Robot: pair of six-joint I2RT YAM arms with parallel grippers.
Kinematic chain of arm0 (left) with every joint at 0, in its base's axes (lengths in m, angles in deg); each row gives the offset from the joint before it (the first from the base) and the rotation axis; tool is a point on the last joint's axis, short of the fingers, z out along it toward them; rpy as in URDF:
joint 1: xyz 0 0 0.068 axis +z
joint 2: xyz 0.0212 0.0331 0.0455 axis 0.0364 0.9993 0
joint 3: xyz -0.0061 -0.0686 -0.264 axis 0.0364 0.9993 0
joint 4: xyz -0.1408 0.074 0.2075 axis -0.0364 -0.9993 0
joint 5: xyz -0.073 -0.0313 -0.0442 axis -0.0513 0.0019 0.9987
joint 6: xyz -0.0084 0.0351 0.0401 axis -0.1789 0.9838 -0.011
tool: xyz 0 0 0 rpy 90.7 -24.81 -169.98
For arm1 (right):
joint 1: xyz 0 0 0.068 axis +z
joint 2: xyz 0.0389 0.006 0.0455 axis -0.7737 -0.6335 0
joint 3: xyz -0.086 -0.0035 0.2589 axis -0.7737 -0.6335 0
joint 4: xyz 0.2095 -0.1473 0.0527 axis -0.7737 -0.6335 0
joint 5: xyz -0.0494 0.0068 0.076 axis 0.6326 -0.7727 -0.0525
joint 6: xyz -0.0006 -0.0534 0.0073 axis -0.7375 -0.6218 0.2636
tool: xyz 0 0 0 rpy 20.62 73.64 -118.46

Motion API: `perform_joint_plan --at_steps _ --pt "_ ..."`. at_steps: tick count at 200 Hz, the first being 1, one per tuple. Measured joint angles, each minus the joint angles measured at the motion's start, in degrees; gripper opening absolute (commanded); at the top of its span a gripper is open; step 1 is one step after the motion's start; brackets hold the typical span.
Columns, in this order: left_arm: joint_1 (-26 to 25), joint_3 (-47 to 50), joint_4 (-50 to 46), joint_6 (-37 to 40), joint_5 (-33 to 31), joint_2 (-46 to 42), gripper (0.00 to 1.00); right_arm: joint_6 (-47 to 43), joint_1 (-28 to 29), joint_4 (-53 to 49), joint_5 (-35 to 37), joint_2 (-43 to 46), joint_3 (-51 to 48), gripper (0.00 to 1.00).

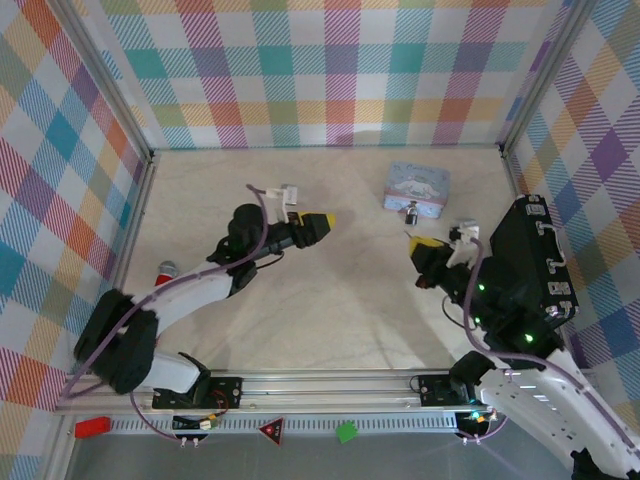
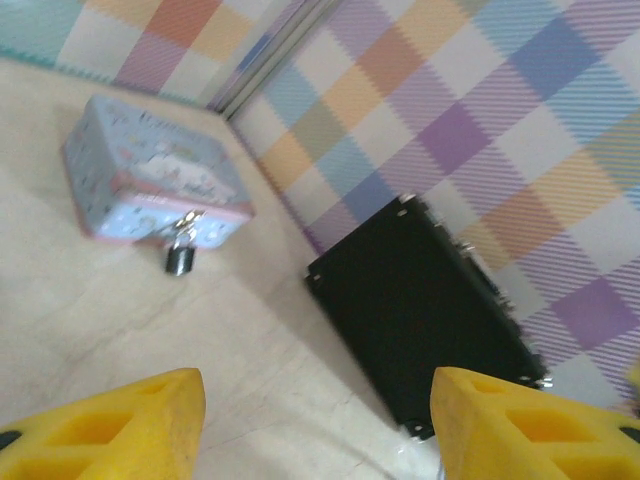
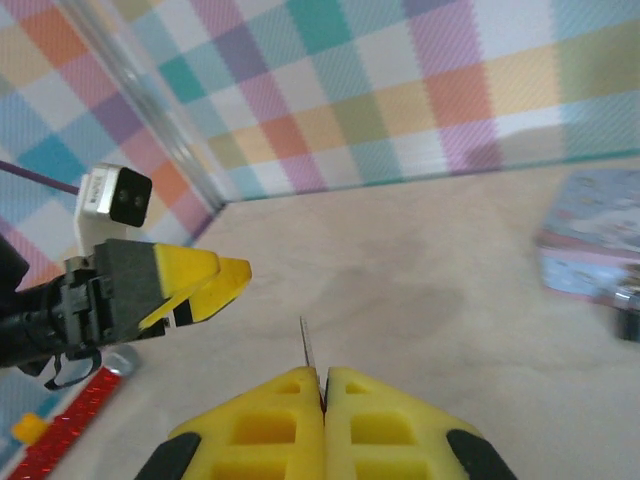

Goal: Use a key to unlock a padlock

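The padlock [image 1: 411, 212] hangs small and dark from the front of a light-blue printed tin [image 1: 416, 188] at the back right; it is also in the left wrist view [image 2: 180, 255] and at the right edge of the right wrist view [image 3: 628, 320]. My right gripper [image 1: 428, 243] [image 3: 323, 378] sits just in front of the tin, shut on the key [image 3: 309, 348], whose thin silvery blade sticks out past the fingertips. My left gripper [image 1: 325, 220] [image 2: 318, 400] hovers mid-table, pointing right toward the right gripper, yellow fingers apart and holding nothing.
A black box [image 1: 540, 255] [image 2: 420, 300] stands along the right wall. A red-handled tool [image 1: 165, 270] lies near the left wall beside the left arm. Plaid walls close in the table on three sides. The tin [image 2: 150, 175] rests on the bare beige tabletop [image 1: 350, 310].
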Motion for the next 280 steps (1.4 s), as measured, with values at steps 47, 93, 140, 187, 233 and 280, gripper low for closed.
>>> perform_joint_plan --at_steps 47,93,140,187,233,280 --pt "-6.3 -15.2 0.6 1.3 -3.6 22.2 0.61 -0.5 0.0 -11.7 4.2 9.9 2.8 0.00" --pt "-11.5 -32.1 -3.2 1.5 -10.1 40.5 0.62 0.7 0.0 -17.3 2.7 14.0 5.4 0.00" --pt "-14.4 -46.2 -11.2 2.1 -17.8 52.0 0.62 1.2 0.0 -18.3 0.4 17.4 5.2 0.00" --pt "-15.0 -59.5 -19.5 5.3 -23.4 60.2 0.63 1.4 0.0 -17.9 -1.6 18.4 1.5 0.00" --pt "-15.1 -72.0 -26.3 6.4 -26.5 66.8 0.62 1.4 0.0 -16.1 -2.6 19.4 -0.5 0.00" --pt "-15.3 -88.0 -35.1 7.0 -27.0 74.8 0.59 1.9 0.0 -12.0 -4.8 21.9 -4.3 0.00"
